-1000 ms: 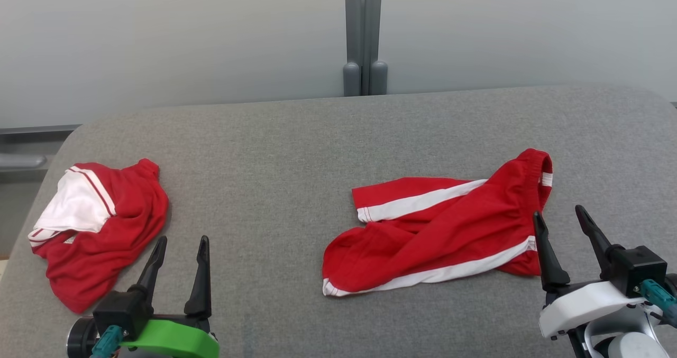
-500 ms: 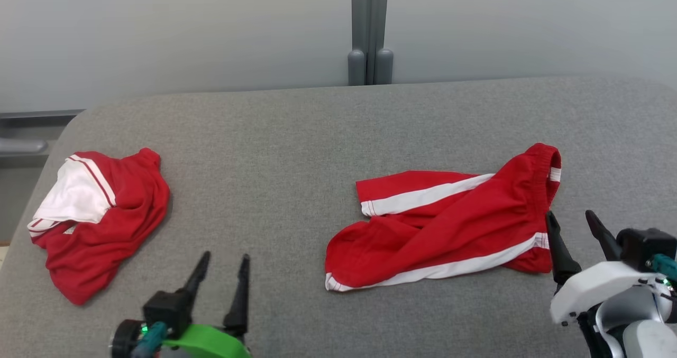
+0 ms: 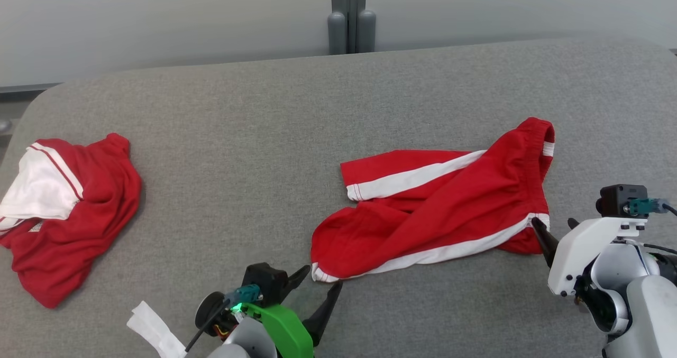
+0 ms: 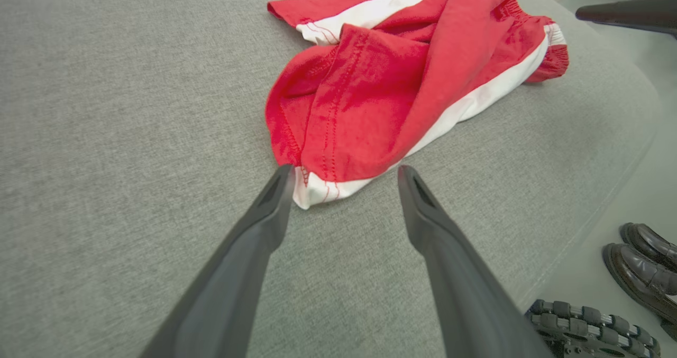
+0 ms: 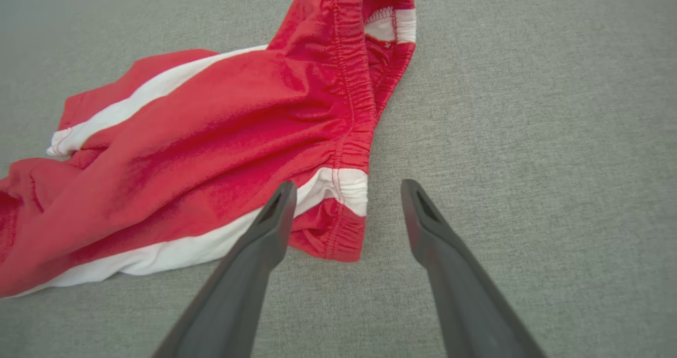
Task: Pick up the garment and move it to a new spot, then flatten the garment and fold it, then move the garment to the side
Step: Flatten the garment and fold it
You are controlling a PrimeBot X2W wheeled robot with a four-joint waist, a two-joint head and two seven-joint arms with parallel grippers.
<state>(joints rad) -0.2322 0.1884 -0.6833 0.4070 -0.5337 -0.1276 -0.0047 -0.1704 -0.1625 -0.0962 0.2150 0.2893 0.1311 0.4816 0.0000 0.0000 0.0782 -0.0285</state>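
The garment (image 3: 84, 210), a red jersey with a white sleeve and red-striped trim, lies bunched at the table's far left, away from both grippers; its lettering is hidden. A pair of red shorts (image 3: 439, 210) with white side stripes and an elastic waistband lies centre-right. My left gripper (image 3: 323, 276) is open at the shorts' lower-left hem; in the left wrist view the left gripper (image 4: 345, 170) straddles the white hem corner of the shorts (image 4: 370, 93). My right gripper (image 3: 552, 221) is open at the waistband end; in the right wrist view the right gripper (image 5: 347, 183) brackets the waistband corner of the shorts (image 5: 211, 152).
The grey fabric table (image 3: 238, 136) has a rounded far edge against a pale wall with a grey post (image 3: 347, 14). A white strip (image 3: 153, 331) lies beside my left arm. A person's dark shoes (image 4: 645, 263) stand on the floor beyond the table edge.
The head camera has shifted. My left gripper has swung right and turned to the shorts' lower-left hem. My right gripper has drawn in at the waistband. Both cloths lie as before.
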